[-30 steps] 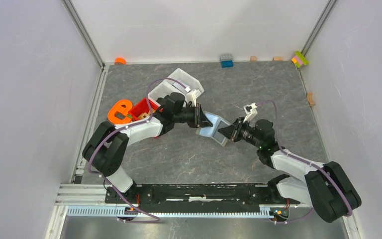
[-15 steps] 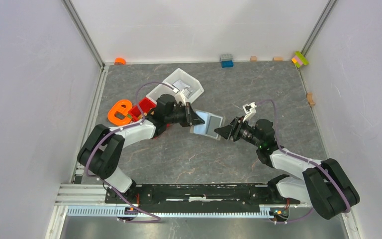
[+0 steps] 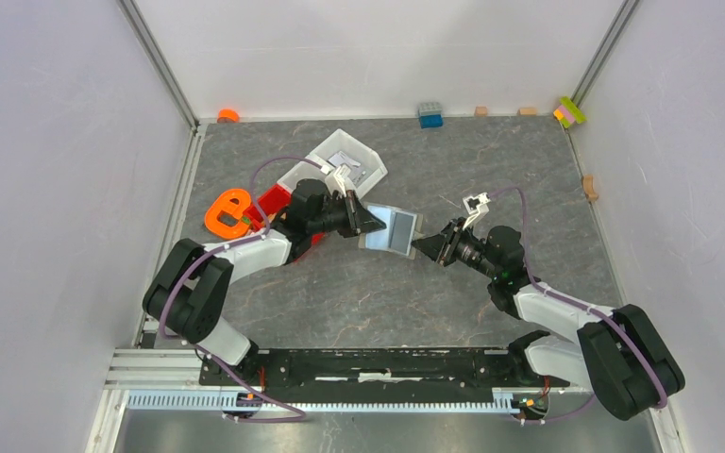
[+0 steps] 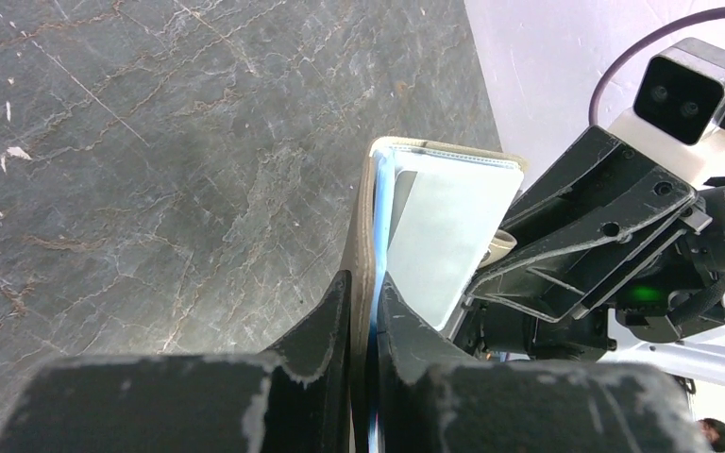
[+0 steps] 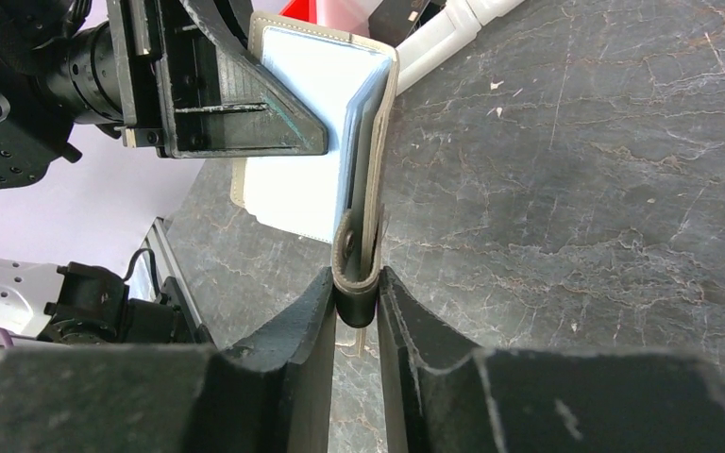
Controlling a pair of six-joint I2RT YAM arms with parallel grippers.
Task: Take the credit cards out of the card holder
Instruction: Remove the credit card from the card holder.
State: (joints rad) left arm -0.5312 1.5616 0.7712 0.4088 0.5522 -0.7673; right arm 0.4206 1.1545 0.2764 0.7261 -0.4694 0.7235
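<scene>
Holding the card holder [image 3: 392, 229] up off the bench [image 3: 359, 302], between the two arms and near the middle of the work area, spread open in a V. Pinching one taupe flap edge-on between the left fingers [image 4: 332, 311], pressed close against either face of it. Pinching the other flap at its rounded end between the right fingers [image 5: 313, 311], likewise closed on the material. Facing each other across the holder, tip toward tip, with only the open wallet between them.

Seated inside: the holder's plastic sleeves, a whitish-grey one flat against the far flap, and a pale blue one tucked just beside the near flap, only its edge showing from the left wrist. From the right wrist, a broad pale blue face filling the upper flap, a paler panel below it.

Behind the left arm, a white bin [image 3: 304, 174] with a small grey rectangle lying in it (too small to tell what). Just beside it a red bin [image 3: 272, 200], and next to that an orange piece [image 3: 227, 209] on the bench.
</scene>
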